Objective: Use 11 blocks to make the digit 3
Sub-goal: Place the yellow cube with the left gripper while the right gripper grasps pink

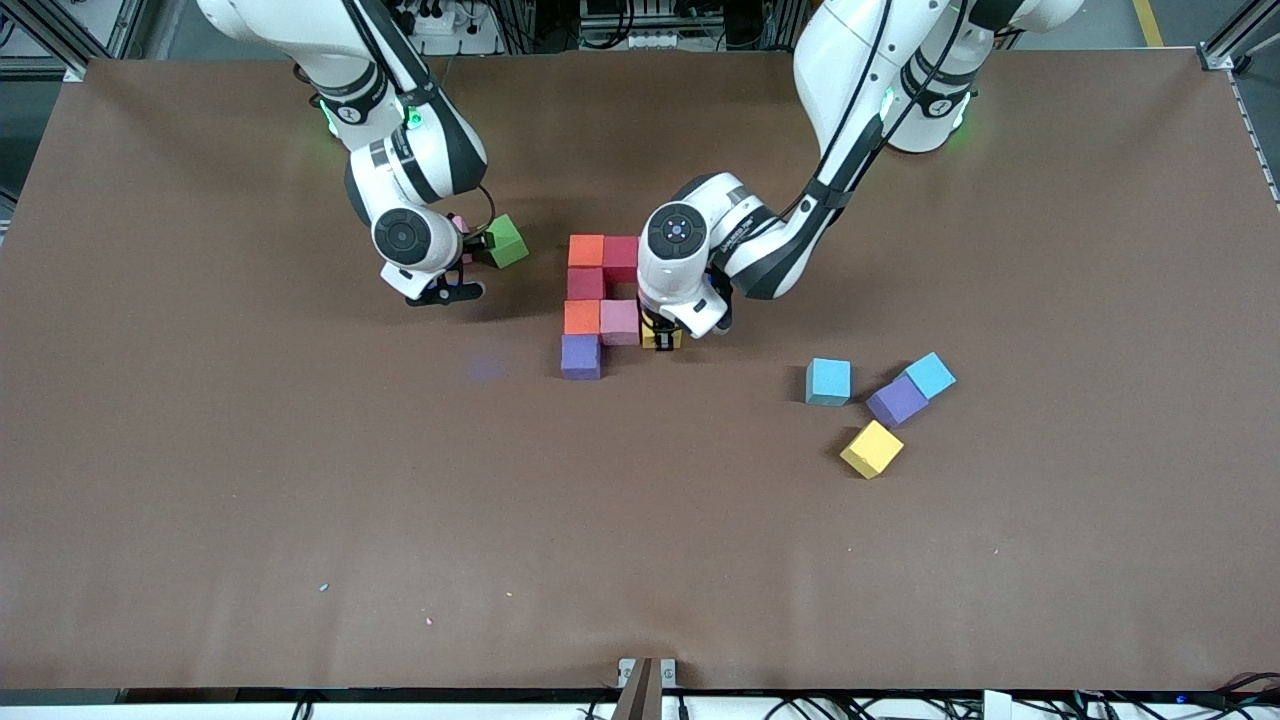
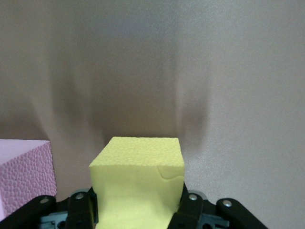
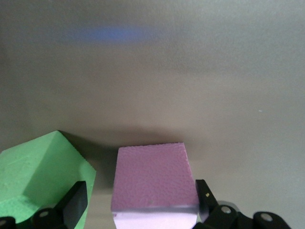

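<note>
- Left gripper: clamped on a yellow block, set just beside the pink block, extending the digit's middle bar.
- Right gripper: wide around another pink block, beside the green cube, probably the next pick.
- Four loose blocks wait toward the left arm's end.

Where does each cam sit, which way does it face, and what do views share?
Front: high across the table, facing both arms; the block figure mid-table.
Left wrist: on left arm, looking past left gripper, shut on yellow block; pink block beside.
Right wrist: on right arm, right gripper open around loose pink block; green cube beside.
Shared: front also shows yellow block and green cube.
</note>
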{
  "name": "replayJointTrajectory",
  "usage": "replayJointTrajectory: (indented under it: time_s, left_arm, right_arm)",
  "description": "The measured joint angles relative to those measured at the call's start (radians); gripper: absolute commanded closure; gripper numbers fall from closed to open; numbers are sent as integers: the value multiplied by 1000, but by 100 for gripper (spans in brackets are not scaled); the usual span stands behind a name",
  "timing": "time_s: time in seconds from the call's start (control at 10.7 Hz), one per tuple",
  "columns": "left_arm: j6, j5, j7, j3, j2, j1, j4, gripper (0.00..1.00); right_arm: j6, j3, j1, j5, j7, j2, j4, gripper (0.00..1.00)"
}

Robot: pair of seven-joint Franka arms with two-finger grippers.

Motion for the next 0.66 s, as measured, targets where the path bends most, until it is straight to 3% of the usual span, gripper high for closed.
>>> replayJointTrajectory:
  time_s: [0.28, 0.37, 0.56, 0.66]
  left_arm:
    - [2, 0, -1, 0, 3, -9, 0, 100]
    - [2, 0, -4, 0, 3, -11, 0, 80]
    - [2, 0, -6, 0, 6, -14, 0, 0]
    - [2, 0, -6, 0, 7, -13, 0, 0]
  right_arm:
    - [1, 0, 6, -16, -3, -1, -9, 0]
    - [2, 0, 13, -40, -3, -1, -9, 0]
    - [3, 0, 21, -86, -3, -1, -10, 0]
    - [4, 1, 21, -97, -3, -1, -10, 0]
